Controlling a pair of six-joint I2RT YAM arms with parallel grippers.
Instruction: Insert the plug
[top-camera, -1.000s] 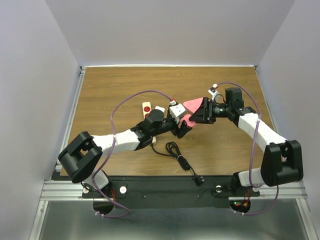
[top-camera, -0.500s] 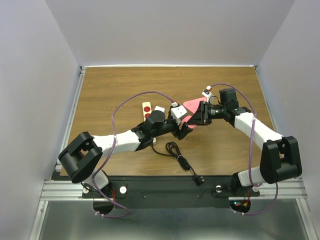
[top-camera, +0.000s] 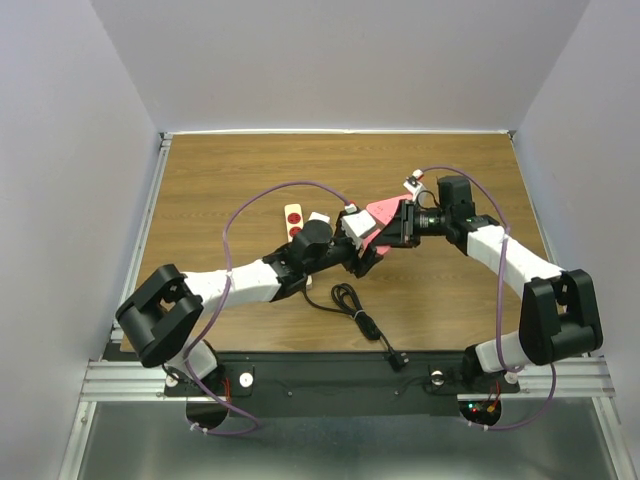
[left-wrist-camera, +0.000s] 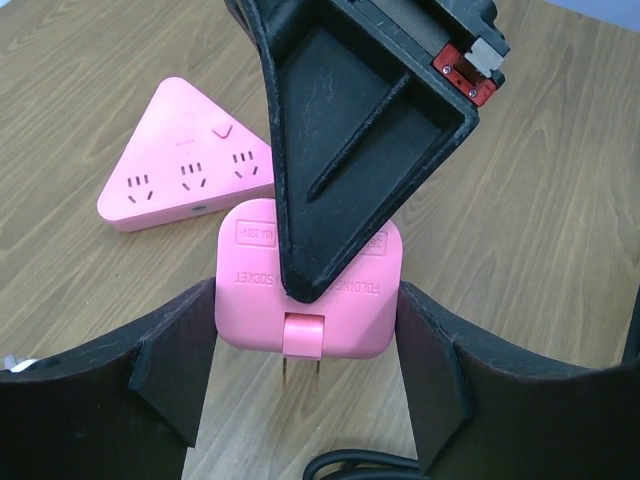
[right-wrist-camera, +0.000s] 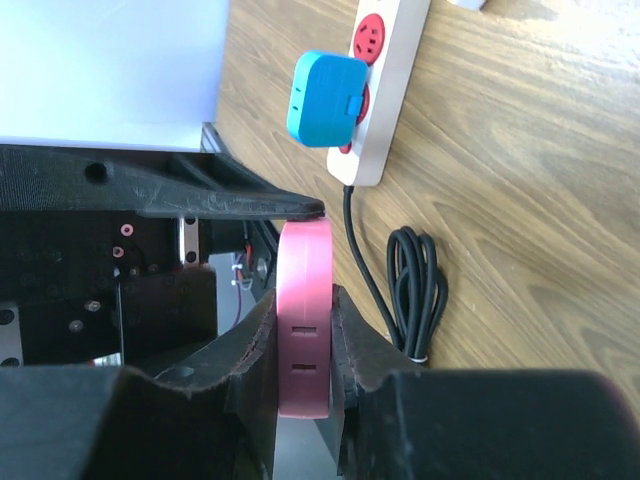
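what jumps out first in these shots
A pink square plug is clamped above the middle of the wooden table, the left gripper on its sides, the right gripper on its flat faces. A pink triangular power strip lies beyond it, and a white power strip carrying a blue square adapter lies beside the left arm.

Right gripper (right-wrist-camera: 303, 315) is clamped on the pink plug (right-wrist-camera: 304, 255), which is seen edge-on with one pad on each flat face. A black finger (right-wrist-camera: 220, 200) of the left arm touches the plug's upper rim. On the wooden table (right-wrist-camera: 540, 200) beyond lie a white power strip (right-wrist-camera: 392, 90) carrying a blue adapter (right-wrist-camera: 325, 98) and a coiled black cable (right-wrist-camera: 415, 290).
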